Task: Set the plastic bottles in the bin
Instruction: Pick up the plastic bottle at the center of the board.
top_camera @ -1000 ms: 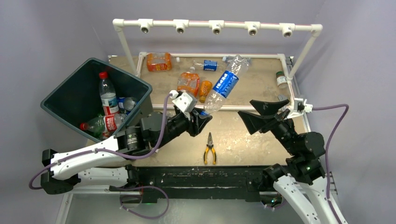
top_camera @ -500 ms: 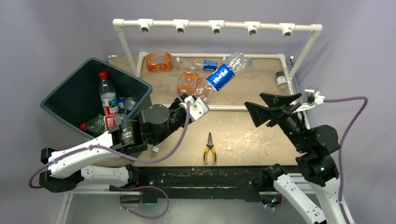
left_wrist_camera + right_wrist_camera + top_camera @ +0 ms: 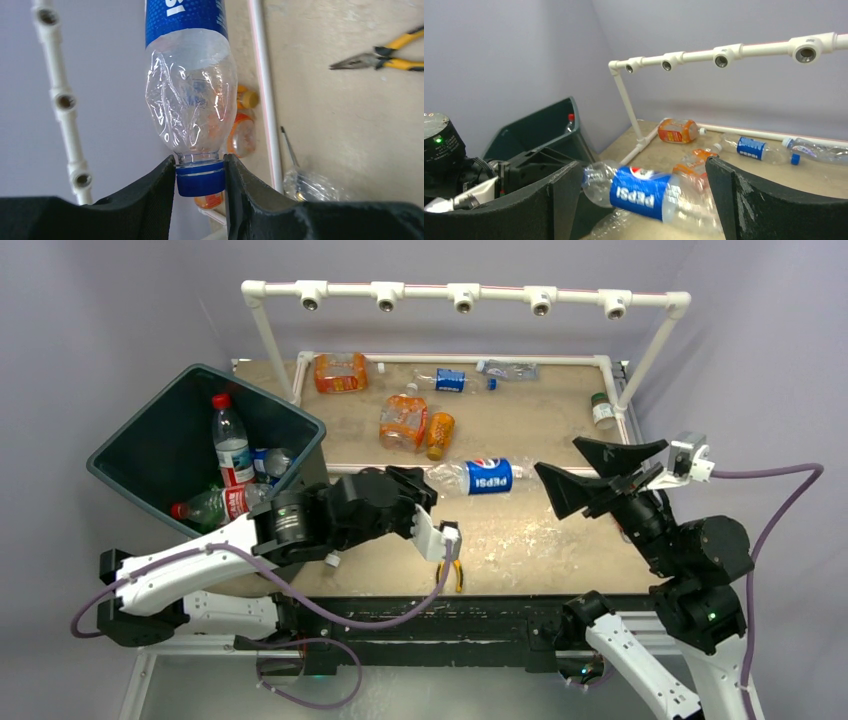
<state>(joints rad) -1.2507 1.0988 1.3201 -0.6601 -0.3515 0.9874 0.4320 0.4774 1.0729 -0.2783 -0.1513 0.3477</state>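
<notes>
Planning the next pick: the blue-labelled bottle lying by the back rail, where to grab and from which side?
Grip the blue-labelled bottle across its label, from straight above, fingers front and back. It lies on its side along the back rail, cap end close to a clear bottle, so mid-body looks freest.

In the bin [image 3: 130, 455] lie some bottles [image 3: 232, 450]. Just right of the bin, my left gripper [image 3: 425, 485] holds the Pepsi bottle [image 3: 485, 478] by its cap. Farther right is my right gripper [image 3: 590, 475]. Loose bottles [image 3: 405, 422] lie right of the bin, farther back; the pliers [image 3: 456, 576] lie nearer me.
</notes>
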